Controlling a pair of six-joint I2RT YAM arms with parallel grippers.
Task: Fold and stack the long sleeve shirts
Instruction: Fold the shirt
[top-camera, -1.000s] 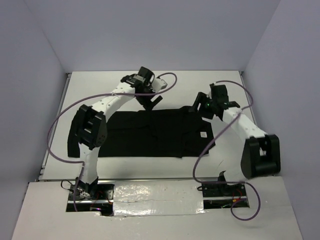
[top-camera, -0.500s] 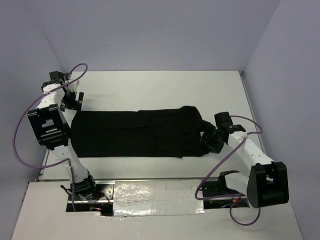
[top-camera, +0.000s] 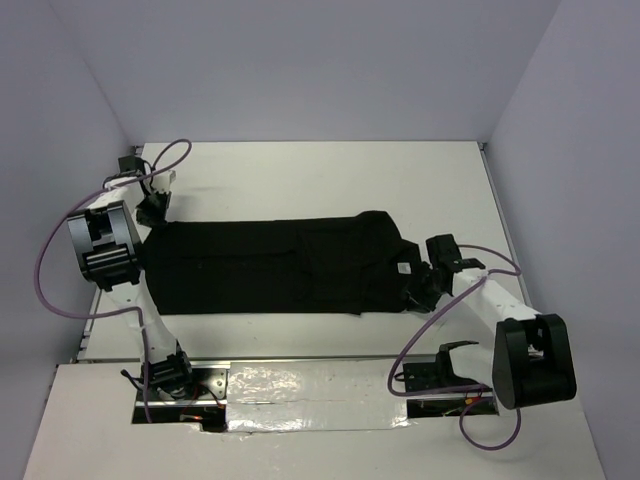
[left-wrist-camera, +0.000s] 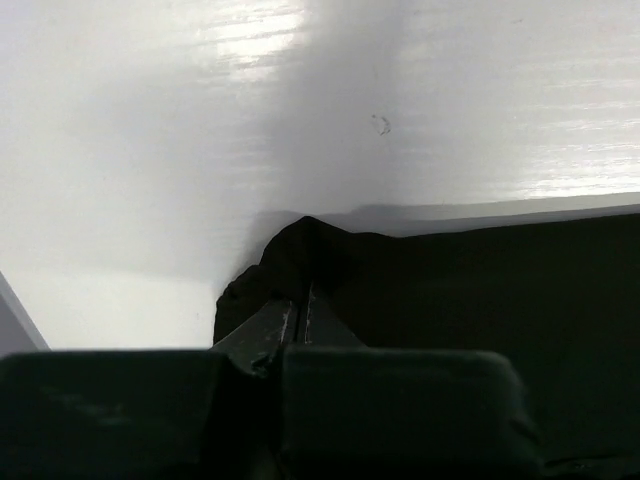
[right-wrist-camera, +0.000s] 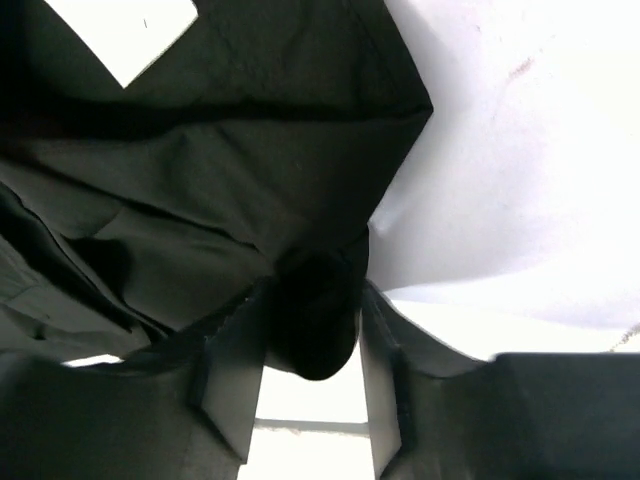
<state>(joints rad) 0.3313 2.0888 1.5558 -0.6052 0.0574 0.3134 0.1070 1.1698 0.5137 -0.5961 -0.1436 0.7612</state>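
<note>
Across the table (top-camera: 320, 180), shirt (top-camera: 270, 265) runs left-right, tag (top-camera: 405, 268) rightward.

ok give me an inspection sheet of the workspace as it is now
surface: white table, glossy, a small mark showing in the left wrist view
job's things: one black long sleeve shirt lying flat and stretched left to right, its white tag near the right end
clutter: nothing seen
grippers: left gripper shut on the shirt's far left corner; right gripper has a bunch of fabric at the shirt's right end between its fingers
cables: purple cables loop off both arms, none lying on the shirt
surroundings: plain pale walls on three sides, silver taped strip between the arm bases
</note>
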